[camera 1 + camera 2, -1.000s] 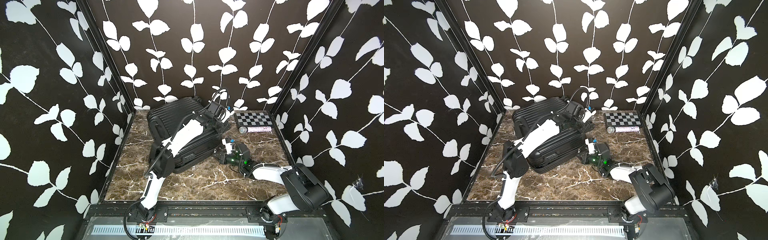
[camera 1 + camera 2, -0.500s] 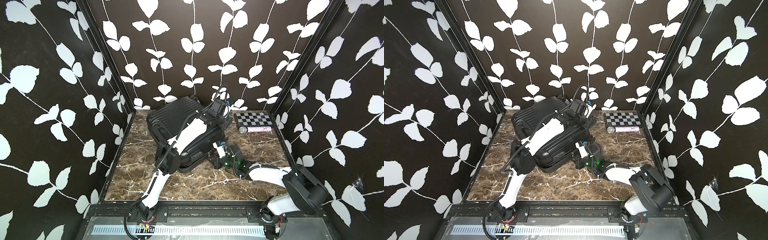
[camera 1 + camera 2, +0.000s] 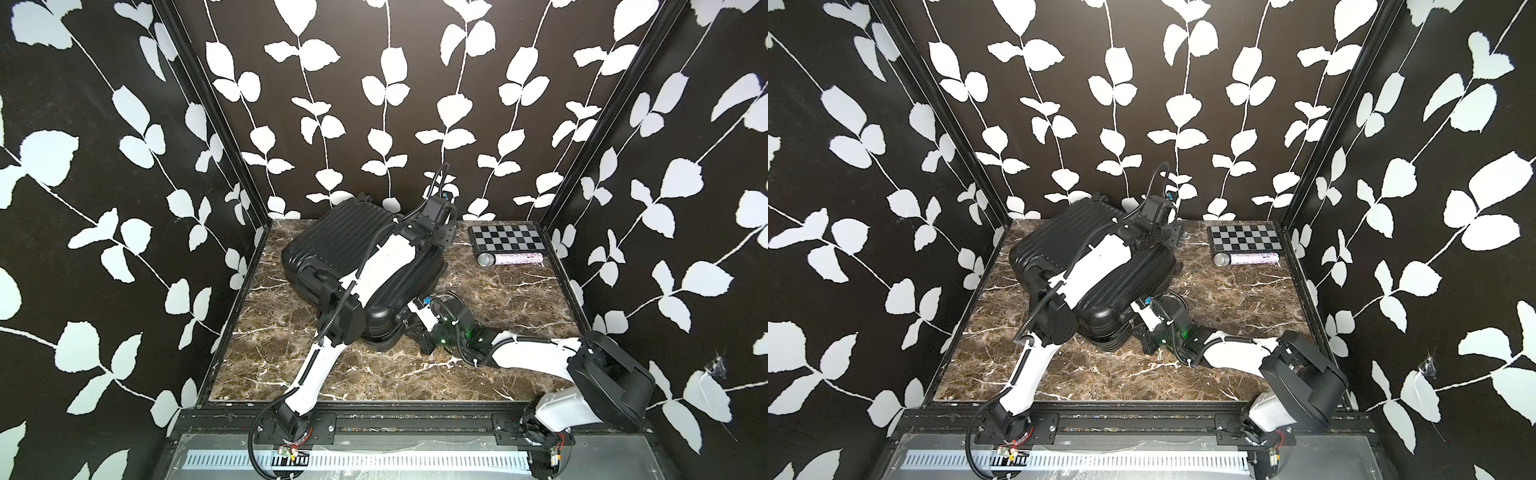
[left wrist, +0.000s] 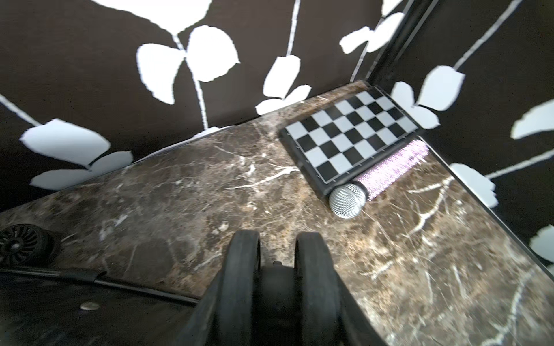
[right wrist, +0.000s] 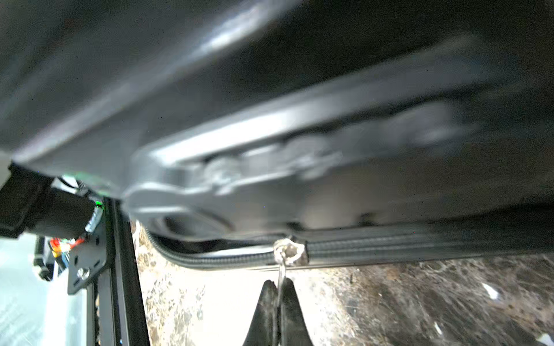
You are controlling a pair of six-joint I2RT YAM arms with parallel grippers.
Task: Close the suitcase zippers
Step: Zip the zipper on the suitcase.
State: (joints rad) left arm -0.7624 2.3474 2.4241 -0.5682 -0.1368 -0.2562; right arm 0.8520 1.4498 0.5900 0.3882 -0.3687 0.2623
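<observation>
The suitcase point(image 3: 345, 237) lies on the worktop point(image 3: 498, 299) between the two grippers: the right gripper point(image 5: 277, 287) has its jaws pinched shut on the zipper pull point(image 5: 281, 269), with the zipper track point(image 5: 389, 245) just beyond their tips, while the left gripper point(image 4: 277, 269), jaws partly spread, seemingly clamps a wheel point(image 4: 242, 263) at the case's far corner.

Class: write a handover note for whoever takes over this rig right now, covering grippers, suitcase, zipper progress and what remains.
The suitcase lies on the table, shells together.
The left gripper clamps its far-end wheel.
The right gripper is shut on the zipper pull.
Done: zipper track joined on one side of the slider.
Left: the track toward the near corner gapes; draw the pull round it.
</observation>
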